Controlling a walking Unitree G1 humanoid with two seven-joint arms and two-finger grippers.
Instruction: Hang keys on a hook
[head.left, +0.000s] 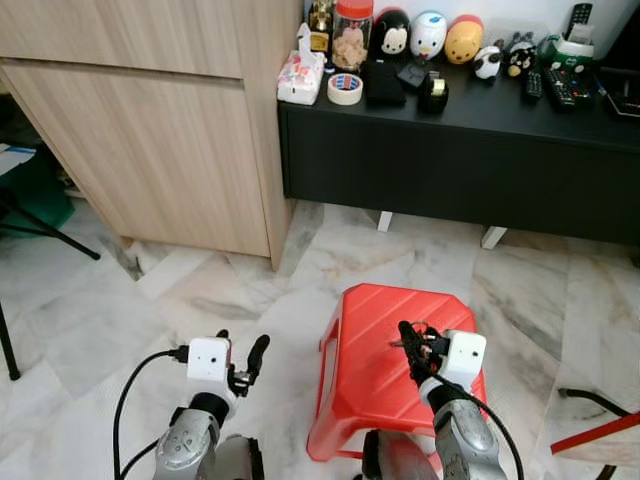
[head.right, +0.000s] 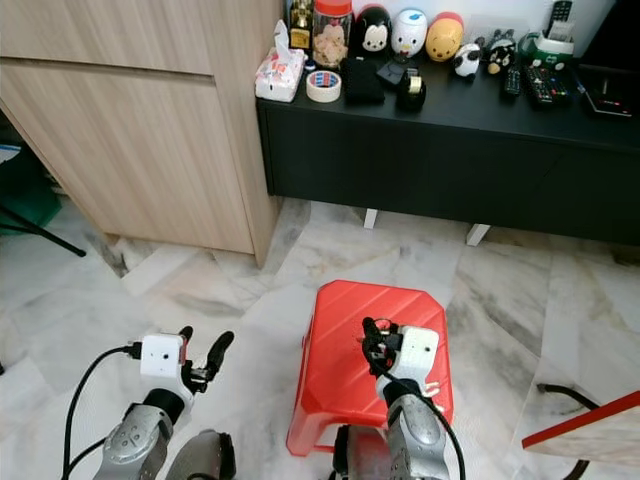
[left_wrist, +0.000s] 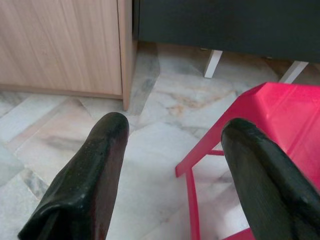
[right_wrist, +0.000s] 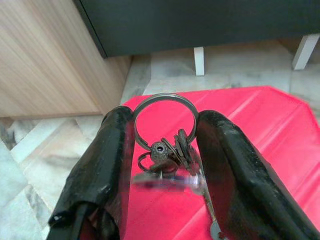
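Keys (right_wrist: 172, 150) on a round metal ring sit clamped between the two black fingers of the right gripper (head.left: 412, 350), held above the red plastic stool (head.left: 370, 380). The ring touches both finger pads. The left gripper (left_wrist: 170, 165) hangs over the marble floor (head.left: 200, 290) beside the stool, fingers spread wide with nothing between them. No writing can be read on the items on the black cabinet (head.left: 450, 150).
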